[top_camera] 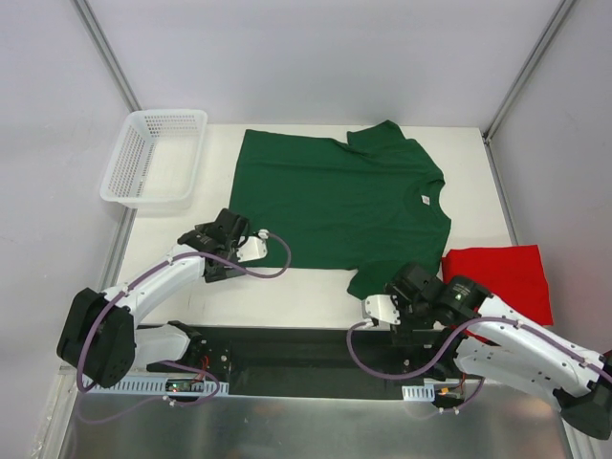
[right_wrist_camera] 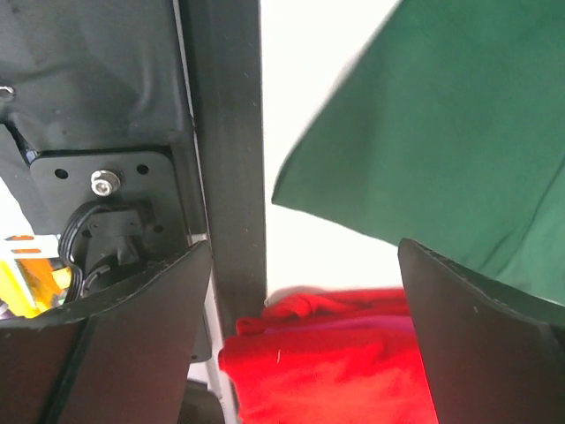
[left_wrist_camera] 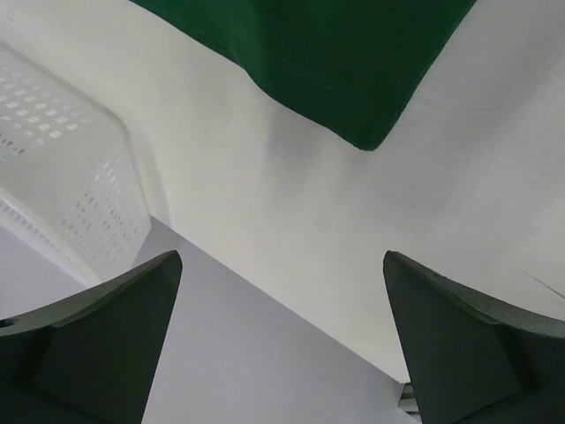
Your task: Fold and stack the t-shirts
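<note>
The dark green t-shirt [top_camera: 335, 201] lies spread flat in the middle of the white table, neck to the right. The red t-shirt [top_camera: 502, 277] lies folded at the right edge. My left gripper [top_camera: 232, 228] hovers open just left of the green shirt's near left corner; in the left wrist view that corner [left_wrist_camera: 335, 53] sits ahead of the wide-apart fingers [left_wrist_camera: 282, 256], which hold nothing. My right gripper [top_camera: 445, 292] is open beside the near sleeve. In the right wrist view the red shirt [right_wrist_camera: 335, 362] lies below and between its fingers [right_wrist_camera: 305, 246], with the green shirt [right_wrist_camera: 441, 132] beyond.
A white mesh basket [top_camera: 153, 153] stands at the back left corner, its wall [left_wrist_camera: 62, 168] close on the left gripper's left. A black rail [right_wrist_camera: 234, 159] with the arm bases runs along the near table edge. Grey walls enclose the table.
</note>
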You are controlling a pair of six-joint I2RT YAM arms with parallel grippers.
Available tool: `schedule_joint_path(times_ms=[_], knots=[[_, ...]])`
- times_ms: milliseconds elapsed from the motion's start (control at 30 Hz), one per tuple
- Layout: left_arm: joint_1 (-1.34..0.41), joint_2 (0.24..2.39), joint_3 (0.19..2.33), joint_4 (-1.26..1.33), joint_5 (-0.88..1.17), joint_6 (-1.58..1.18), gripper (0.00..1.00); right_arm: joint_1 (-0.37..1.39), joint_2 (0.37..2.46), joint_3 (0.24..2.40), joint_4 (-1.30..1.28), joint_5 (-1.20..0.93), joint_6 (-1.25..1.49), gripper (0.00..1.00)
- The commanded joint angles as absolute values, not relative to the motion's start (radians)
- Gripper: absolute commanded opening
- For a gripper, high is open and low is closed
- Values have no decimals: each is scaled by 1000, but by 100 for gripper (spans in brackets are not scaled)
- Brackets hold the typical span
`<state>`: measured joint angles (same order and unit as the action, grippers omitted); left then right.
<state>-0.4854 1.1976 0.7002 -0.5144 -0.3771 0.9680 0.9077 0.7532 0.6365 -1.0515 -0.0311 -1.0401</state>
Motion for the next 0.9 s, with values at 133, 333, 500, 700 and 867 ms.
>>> schedule_joint_path(times_ms=[133, 333, 500, 700, 867], knots=[[-485, 1261, 788, -525, -367, 864, 99, 957, 770, 589, -1042, -6, -1097, 92], [-477, 1264, 793, -526, -376, 861, 99, 959, 877, 575, -1003, 25, -1126, 92], [-477, 1258, 793, -526, -382, 868, 99, 957, 965, 563, -962, 26, -1138, 92], [-476, 1250, 787, -526, -374, 867, 99, 959, 976, 552, -891, 24, -1134, 91], [-476, 1250, 776, -526, -364, 862, 99, 959, 971, 511, -816, 58, -1137, 91]])
